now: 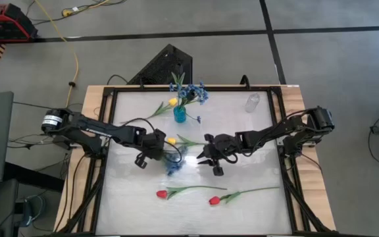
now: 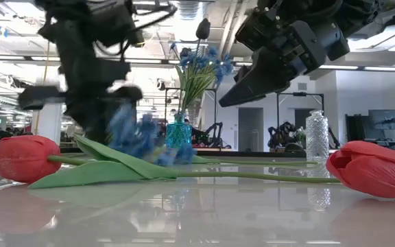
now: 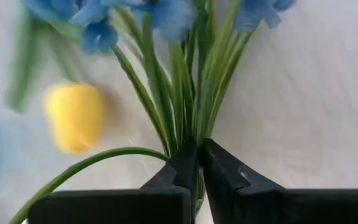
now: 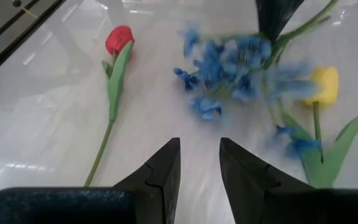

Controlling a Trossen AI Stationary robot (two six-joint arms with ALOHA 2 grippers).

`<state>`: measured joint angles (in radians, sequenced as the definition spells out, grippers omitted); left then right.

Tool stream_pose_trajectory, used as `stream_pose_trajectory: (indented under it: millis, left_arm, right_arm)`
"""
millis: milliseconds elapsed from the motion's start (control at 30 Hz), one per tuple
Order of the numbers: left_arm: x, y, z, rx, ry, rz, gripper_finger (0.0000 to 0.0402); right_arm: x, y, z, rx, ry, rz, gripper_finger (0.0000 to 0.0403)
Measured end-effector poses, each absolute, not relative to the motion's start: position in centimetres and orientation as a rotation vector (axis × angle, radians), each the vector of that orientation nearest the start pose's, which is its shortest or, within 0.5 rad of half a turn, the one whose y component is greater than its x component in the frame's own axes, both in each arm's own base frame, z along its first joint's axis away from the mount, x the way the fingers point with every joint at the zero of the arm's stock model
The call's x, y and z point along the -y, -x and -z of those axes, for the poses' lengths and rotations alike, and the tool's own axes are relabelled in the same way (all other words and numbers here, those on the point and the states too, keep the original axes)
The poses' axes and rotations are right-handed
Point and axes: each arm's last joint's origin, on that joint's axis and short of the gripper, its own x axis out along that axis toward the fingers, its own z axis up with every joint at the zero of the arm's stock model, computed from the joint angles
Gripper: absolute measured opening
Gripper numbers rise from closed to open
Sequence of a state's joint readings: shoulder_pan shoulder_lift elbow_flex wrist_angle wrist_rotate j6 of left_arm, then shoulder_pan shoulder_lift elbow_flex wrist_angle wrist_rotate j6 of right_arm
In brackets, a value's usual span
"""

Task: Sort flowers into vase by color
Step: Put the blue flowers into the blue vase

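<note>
I am seeing the left gripper (image 3: 199, 163) pinching the bunched green stems of a blue spray (image 3: 166, 18); its fingers are nearly closed, only the stems between them. The spray is fanning out from the fingertips, blossoms farthest from them. A yellow tulip (image 3: 73, 117) is lying just beside the spray, its stem running away from the left fingers.

From above, the left gripper (image 1: 155, 150) is sitting left of table centre with the spray (image 1: 174, 162) at its tip and the yellow tulip (image 1: 171, 140) just beside it. The right gripper (image 1: 209, 155) is facing it from the right, near but apart.

The right wrist view is giving me what the overhead cannot: the right gripper (image 4: 199, 163) is standing open, nothing between the fingers, hovering over bare table, with the spray (image 4: 229, 65) ahead of it.

Farther out, two red tulips (image 1: 162, 194) (image 1: 214, 201) are lying near the front edge. At the back, a teal vase (image 1: 179, 114) is holding blue flowers, and a clear vase (image 1: 252, 102) is standing well to its right.

Only the low view is showing me that the left gripper (image 2: 98, 103) is holding the spray (image 2: 139, 137) close to the tabletop; I cannot tell if it is touching.
</note>
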<state>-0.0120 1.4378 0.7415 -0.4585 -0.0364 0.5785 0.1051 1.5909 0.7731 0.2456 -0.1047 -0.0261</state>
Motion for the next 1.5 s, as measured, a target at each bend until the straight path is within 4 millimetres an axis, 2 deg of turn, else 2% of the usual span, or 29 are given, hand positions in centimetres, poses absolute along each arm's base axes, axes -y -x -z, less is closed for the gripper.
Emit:
stream_pose_trajectory:
  millis: [167,333,467,567,633,733,833,900,1000,1133,1233,1367,1500]
  left_arm:
    - [0.1,-25.6,-20.5,-1.039,-0.569,0.268,0.0001]
    - [-0.8,-23.9,-25.1,-0.854,-0.555,0.181,0.0]
    - [-2.4,-21.8,-29.8,-0.489,-0.48,0.082,0.0]
    - [-3.4,-20.3,-31.2,-0.181,-0.4,-0.003,0.0]
    - [-4.0,-19.6,-30.7,-0.017,-0.347,-0.071,0.0]
    - [-4.6,-18.6,-28.8,0.227,-0.292,-0.164,0.0]
    - [-5.1,-17.5,-27.0,0.447,-0.225,-0.333,0.0]
    - [-5.5,-17.0,-25.5,0.498,-0.171,-0.445,0.0]
    - [-6.0,-17.4,-24.0,0.489,-0.111,-0.479,0.0]
    - [-6.1,-18.8,-22.6,0.415,-0.101,-0.394,0.0]
    - [-5.8,-19.6,-22.3,0.397,-0.079,-0.213,0.0]
    - [-4.3,-20.6,-22.2,0.377,-0.07,0.073,0.0]
    - [-2.0,-21.5,-21.4,0.337,-0.076,0.194,0.0]
  right_arm:
    - [-3.6,-31.4,-17.5,-0.597,0.022,-0.214,0.0137]
    - [-3.6,-31.2,-17.2,-0.644,0.001,-0.207,0.0137]
    - [-3.6,-31.1,-17.1,-0.657,0.002,-0.207,0.0137]
    - [-3.5,-31.1,-17.1,-0.653,0.004,-0.207,0.0137]
    - [-3.5,-31.1,-17.1,-0.653,0.006,-0.207,0.0137]
    - [-3.5,-31.1,-17.1,-0.653,0.006,-0.208,0.0137]
    - [-3.5,-31.1,-17.1,-0.652,0.006,-0.208,0.0137]
    - [-3.5,-31.1,-17.1,-0.653,0.007,-0.208,0.0137]
    - [-3.5,-31.1,-17.1,-0.652,0.007,-0.207,0.0137]
    - [-3.6,-31.3,-17.3,-0.628,0.006,-0.207,0.0137]
    - [-3.7,-31.5,-17.6,-0.588,0.001,-0.209,0.0137]
    - [-4.1,-32.0,-18.5,-0.476,0.004,-0.22,0.0137]
    - [-4.0,-32.7,-20.2,-0.288,0.017,-0.181,0.0137]
